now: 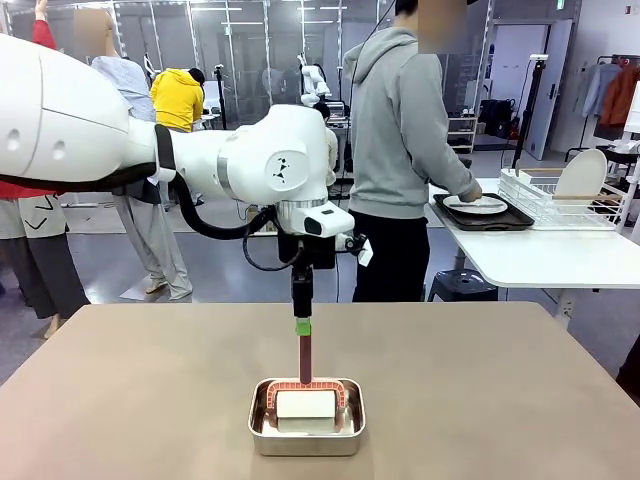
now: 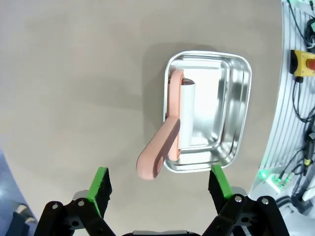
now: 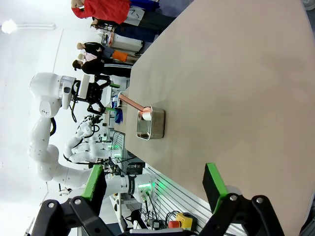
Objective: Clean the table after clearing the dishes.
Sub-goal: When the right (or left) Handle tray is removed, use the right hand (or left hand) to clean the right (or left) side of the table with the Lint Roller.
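Our left pincer (image 2: 160, 184) hangs released, jaws wide, directly over the near end of the pink handle (image 2: 156, 147). In the left wrist view that end sits between the two fingers, closer to the one on the picture's left, and below the tips rather than level with them. The handle's long axis runs away from the pincer at a slant. It crosses the line between the fingers rather than lying along it, then passes over the rim of the pan (image 2: 236, 98) to the white roller (image 2: 188, 115) lying inside.

From the front, the handle stands steeply up out of the pan, its top just under the green pads and perhaps touching them; we cannot tell which. We judge the coming move to be a short straight descent and a squeeze across the handle.

Our right pincer (image 3: 153, 183) is also released and well apart from the pan, so the left arm is plainly the nearer one.

The brown surface (image 1: 500, 400) around the pan is what we must wipe. A plate (image 1: 475, 204) rests on a dark tray (image 1: 515, 221) on the white side table (image 1: 540, 255), under a person's hand (image 1: 471, 192).
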Motion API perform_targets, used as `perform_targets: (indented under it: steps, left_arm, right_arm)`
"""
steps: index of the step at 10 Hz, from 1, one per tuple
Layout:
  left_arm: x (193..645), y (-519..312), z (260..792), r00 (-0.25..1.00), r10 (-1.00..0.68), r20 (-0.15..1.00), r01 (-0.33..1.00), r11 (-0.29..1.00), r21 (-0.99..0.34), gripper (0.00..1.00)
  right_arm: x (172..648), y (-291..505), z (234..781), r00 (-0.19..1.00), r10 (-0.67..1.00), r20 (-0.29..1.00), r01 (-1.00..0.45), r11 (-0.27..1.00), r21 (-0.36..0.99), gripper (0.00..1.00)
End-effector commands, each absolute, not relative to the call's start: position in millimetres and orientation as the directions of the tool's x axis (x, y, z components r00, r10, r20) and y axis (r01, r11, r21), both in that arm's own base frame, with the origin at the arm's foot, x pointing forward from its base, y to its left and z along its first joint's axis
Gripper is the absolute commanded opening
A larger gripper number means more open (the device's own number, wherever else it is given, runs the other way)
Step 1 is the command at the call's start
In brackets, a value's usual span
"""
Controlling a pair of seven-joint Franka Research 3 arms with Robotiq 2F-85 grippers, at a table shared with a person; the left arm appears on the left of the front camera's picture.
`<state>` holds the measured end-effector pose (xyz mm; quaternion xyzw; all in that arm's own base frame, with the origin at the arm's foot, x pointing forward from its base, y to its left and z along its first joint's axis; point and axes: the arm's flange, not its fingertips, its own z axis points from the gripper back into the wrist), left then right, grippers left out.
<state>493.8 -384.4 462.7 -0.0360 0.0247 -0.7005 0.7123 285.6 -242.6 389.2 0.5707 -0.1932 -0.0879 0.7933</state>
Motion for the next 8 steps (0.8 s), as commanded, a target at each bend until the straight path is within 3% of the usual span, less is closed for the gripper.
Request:
perform_targets:
  steps: [1, 6, 7, 8]
  left_arm:
    - [493.1, -387.5, 457.0, -0.001, -1.000, 0.014, 0.988, -0.003, -0.153, 1.00]
    - [492.3, -393.9, 426.6, 0.003, -1.000, 0.025, 0.977, -0.003, -0.212, 1.00]
    - [490.7, -394.9, 425.6, 0.005, -1.000, 0.015, 0.977, 0.002, -0.215, 0.90]
    - [490.9, -395.4, 425.2, 0.003, -1.000, 0.022, 0.978, -0.002, -0.209, 0.52]
  right_arm:
    - [286.2, -240.8, 390.3, 0.901, -0.374, 0.221, -0.091, 0.335, 0.938, 1.00]
    - [286.2, -240.8, 390.3, 0.901, -0.374, 0.221, -0.091, 0.335, 0.938, 1.00]
    - [286.2, -240.8, 390.3, 0.901, -0.374, 0.221, -0.091, 0.335, 0.938, 1.00]
    - [286.2, -240.8, 390.3, 0.901, -0.374, 0.221, -0.091, 0.335, 0.938, 1.00]
